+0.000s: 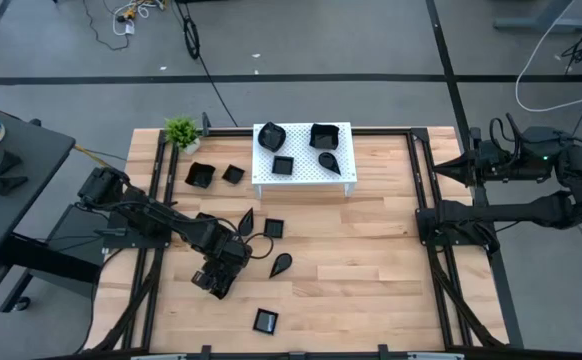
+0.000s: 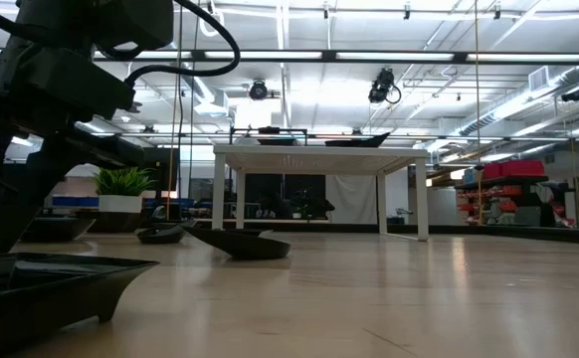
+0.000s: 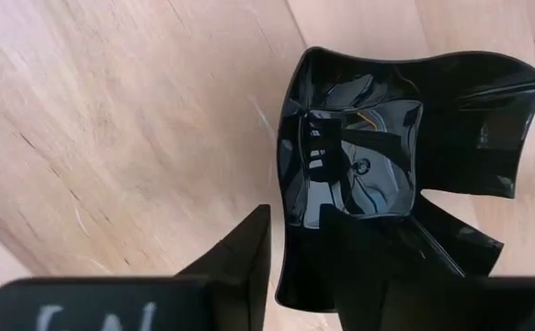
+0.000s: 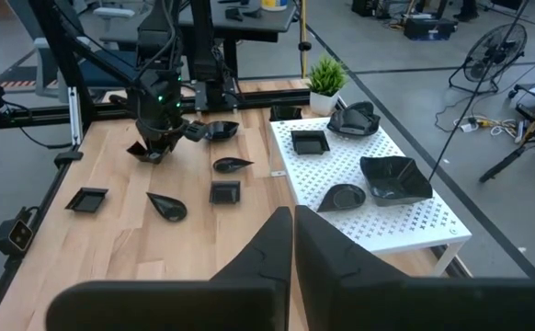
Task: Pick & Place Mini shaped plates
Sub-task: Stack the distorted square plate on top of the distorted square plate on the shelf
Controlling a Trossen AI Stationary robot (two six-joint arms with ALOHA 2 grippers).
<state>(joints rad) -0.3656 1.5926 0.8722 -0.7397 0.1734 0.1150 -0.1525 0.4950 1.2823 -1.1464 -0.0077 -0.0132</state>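
A glossy black wavy-edged mini plate [image 3: 396, 138] rests flat on the wooden table, left of the middle and toward the near edge. My left gripper [image 1: 219, 278] points down over it, open. One finger [image 3: 244, 262] stands outside the plate's wall, with a thin strip of wood between them. The other finger reaches inside the plate. The right wrist view shows the same plate [image 4: 144, 152] under that gripper. My right gripper [image 4: 292, 230] waits shut and empty, high at the table's right edge.
A white perforated stand [image 1: 306, 178] at the far middle carries several black plates. More plates lie on the table: two far left [image 1: 200, 175], a square [image 1: 274, 228], a teardrop [image 1: 281, 263] and a square near the front edge [image 1: 265, 321]. A green plant [image 1: 181, 130] stands far left.
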